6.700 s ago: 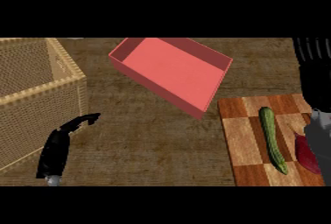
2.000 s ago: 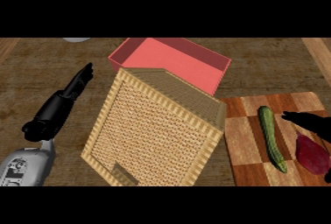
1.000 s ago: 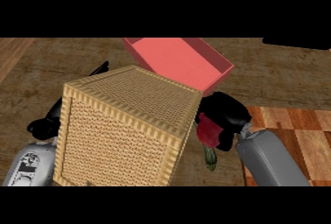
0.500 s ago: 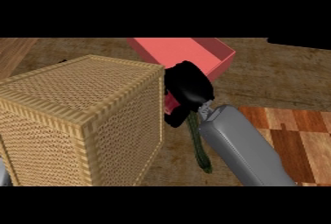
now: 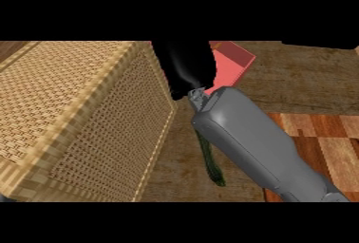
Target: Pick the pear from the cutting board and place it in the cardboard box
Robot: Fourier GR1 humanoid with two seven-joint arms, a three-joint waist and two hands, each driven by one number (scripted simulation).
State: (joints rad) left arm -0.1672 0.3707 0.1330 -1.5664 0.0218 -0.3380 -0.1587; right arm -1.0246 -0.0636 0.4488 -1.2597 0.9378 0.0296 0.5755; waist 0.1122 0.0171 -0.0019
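A tan woven box [image 5: 77,118] fills the left half of the head view, tipped so that one flat side faces me. My right hand [image 5: 184,61] is a black shape at the top centre, close against the box's upper right edge. Its grey forearm [image 5: 252,147] runs down to the lower right. The pear shows nowhere; whatever the hand holds is hidden. A long green vegetable [image 5: 209,163] lies on the counter, partly under the forearm. The wooden cutting board [image 5: 326,142] shows at the right, beyond the forearm. My left hand is out of sight.
A red tray [image 5: 235,59] lies behind the right hand at the top. Brown counter [image 5: 301,80] shows at the upper right and between the box and the board.
The box has come closer and now covers more of the left side. My right hand has moved up along the box's right edge. The red object seen by the hand a second ago no longer shows.
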